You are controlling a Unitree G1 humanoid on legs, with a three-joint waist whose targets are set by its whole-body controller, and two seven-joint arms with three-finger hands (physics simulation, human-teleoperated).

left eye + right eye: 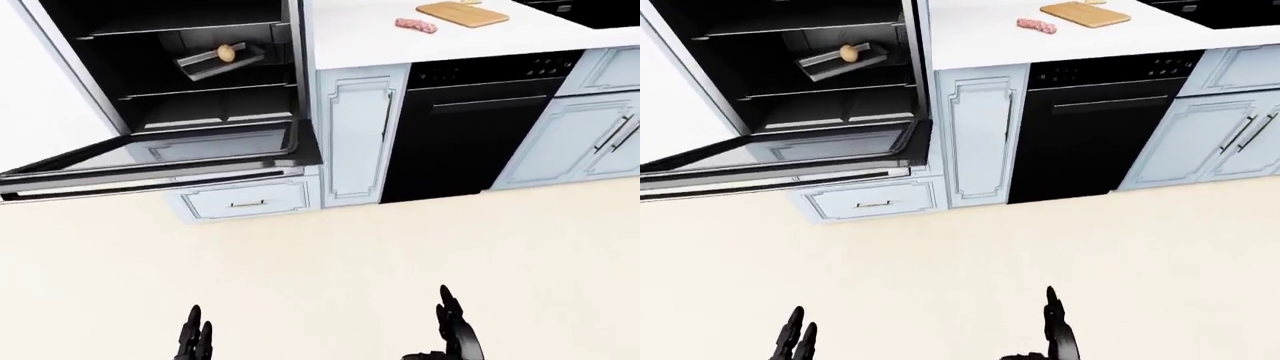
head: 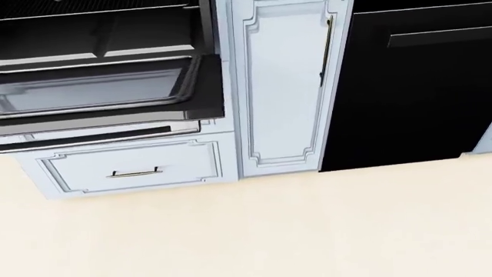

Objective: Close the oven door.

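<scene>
Both robot hands sit at the bottom edge of the eye views, left robot hand and right robot hand; fingers point upward and spread, holding nothing; we read both as open, though only the fingertips show; neither shows in the head view.

Oven door hangs dropped to near-level, hinged low, jutting out toward us from the oven at the left of the view; its handle edge is the edge nearest us; inside, racks are bare except a tray on an upper rack carrying a small round item, likely a potato; we judge the door was left down for access to that tray.

Below the door, a pale blue drawer with a slim handle; to its right a narrow cabinet door, then a black dishwasher; on the white tabletop lie a cutting board and a pinkish item, perhaps sausage.

Door lies well apart from both robot hands, up and to the left of them across bare floor; the left robot hand is the nearer one; nothing touches the door; we judge the closing not yet begun, with an approach and a reach under the door's near edge needed before lifting it shut.
</scene>
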